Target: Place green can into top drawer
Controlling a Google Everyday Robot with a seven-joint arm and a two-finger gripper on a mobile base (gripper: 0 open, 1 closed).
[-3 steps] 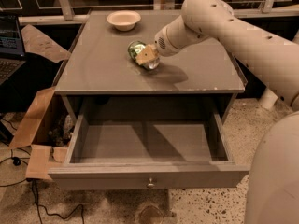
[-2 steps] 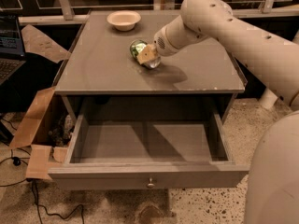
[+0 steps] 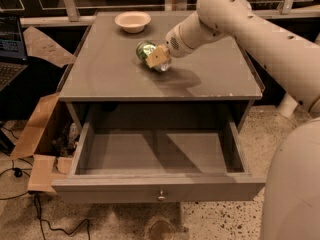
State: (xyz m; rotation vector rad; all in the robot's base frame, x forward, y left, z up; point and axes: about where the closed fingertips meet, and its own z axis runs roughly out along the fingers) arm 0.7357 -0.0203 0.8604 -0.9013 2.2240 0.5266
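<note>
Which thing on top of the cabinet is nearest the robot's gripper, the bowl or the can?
The green can, right at the gripper in the middle of the cabinet top. The beige bowl sits apart, near the back edge.

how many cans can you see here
1: the green can on the cabinet top, in front of the beige bowl, with the end effector at it. The open top drawer shows none.

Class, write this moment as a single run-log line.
gripper: at green can over cabinet top | top drawer: open, can not inside
</note>
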